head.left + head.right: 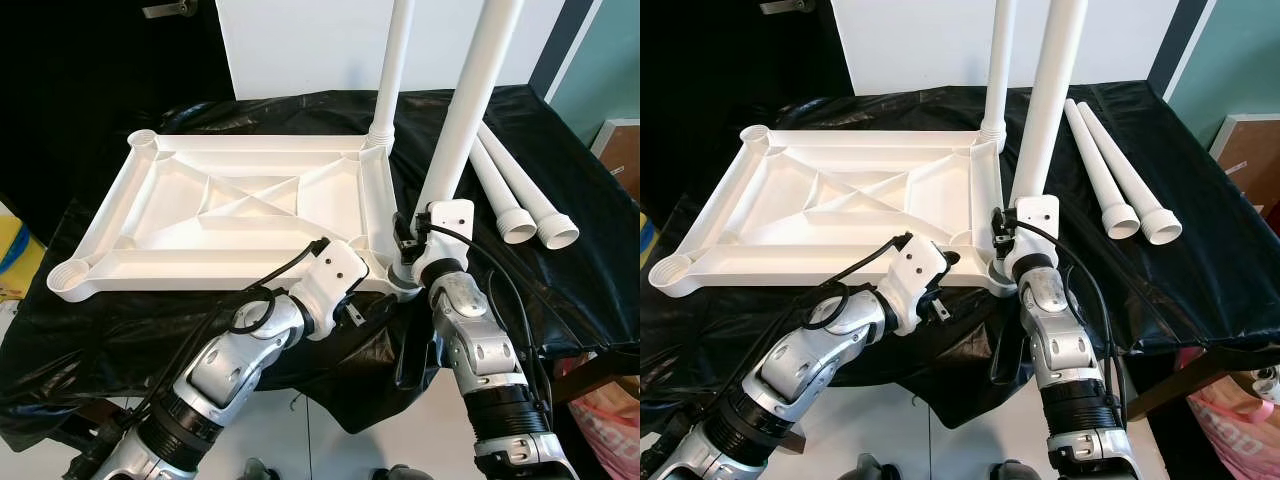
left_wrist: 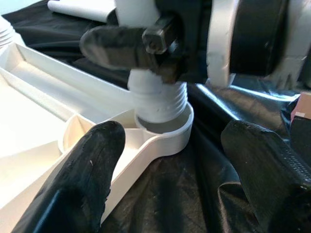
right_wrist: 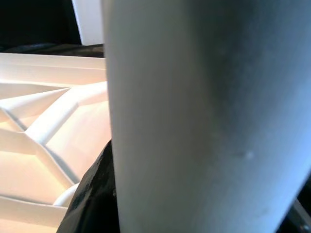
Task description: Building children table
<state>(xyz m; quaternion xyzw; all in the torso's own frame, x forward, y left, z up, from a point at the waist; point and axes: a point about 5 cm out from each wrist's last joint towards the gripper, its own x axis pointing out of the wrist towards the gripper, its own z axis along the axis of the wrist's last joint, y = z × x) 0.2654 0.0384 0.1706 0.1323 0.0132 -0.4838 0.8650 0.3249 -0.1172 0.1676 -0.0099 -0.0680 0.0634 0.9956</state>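
A: The tabletop (image 1: 230,205) lies upside down, ribs facing up, on the black sheet (image 1: 560,200) that covers the desk. It takes up the left and middle of the desk, and its near edge runs close to the desk's front edge.

B: And its corner sockets, what is in them?

A: The far right socket holds an upright leg (image 1: 392,70). At the near right corner socket (image 2: 167,133) a second leg (image 1: 465,110) stands with its threaded end (image 2: 158,99) sitting in the ring. The two left sockets, near (image 1: 70,275) and far (image 1: 143,140), have their mouths open to view.

B: Any other legs?

A: Two spare legs (image 1: 520,195) lie side by side on the sheet toward the desk's right edge, touching along their length, wide ends pointing to the front.

B: Where are the arms?

A: The right gripper (image 1: 408,240) is at the foot of the near leg, just above the socket. Its fingers pinch the leg between them, and its wrist camera looks straight onto the white tube.

B: And the left one?

A: The left gripper (image 2: 170,160) is at the same corner from the front. Its two black fingers (image 2: 92,170) are spread wide, one over the tabletop's rim, the other over the sheet, with the socket between them. They grip nothing.
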